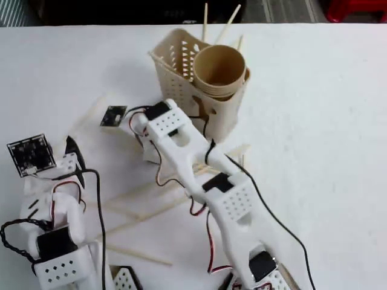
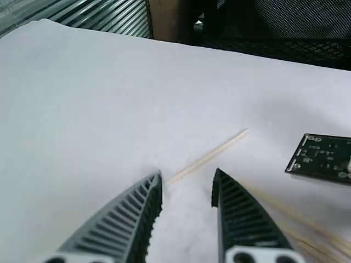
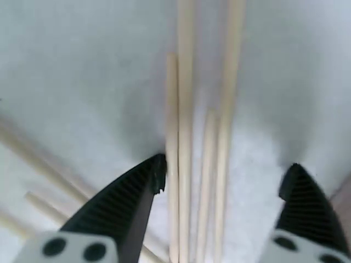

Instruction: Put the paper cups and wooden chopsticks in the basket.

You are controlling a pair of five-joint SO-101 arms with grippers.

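The cream slotted basket point(image 1: 175, 69) stands at the table's far middle with stacked paper cups point(image 1: 219, 67) inside and a few chopsticks point(image 1: 228, 24) sticking up from it. My right arm point(image 1: 181, 142) stretches from the near right to just in front of the basket. Its gripper point(image 3: 226, 170) is open, straddling several parallel wooden chopsticks point(image 3: 185, 109) lying on the table. My left gripper point(image 2: 186, 183) is open over bare table at the near left, with one chopstick point(image 2: 211, 155) just beyond its tips. More loose chopsticks point(image 1: 145, 192) lie between the arms.
A small dark circuit board point(image 1: 113, 116) point(image 2: 323, 159) is mounted on my right gripper, left of the basket, and a black-and-white square marker point(image 1: 30, 154) sits on the left arm. One chopstick point(image 1: 140, 255) lies near the front edge. White table stretches to the right of the basket.
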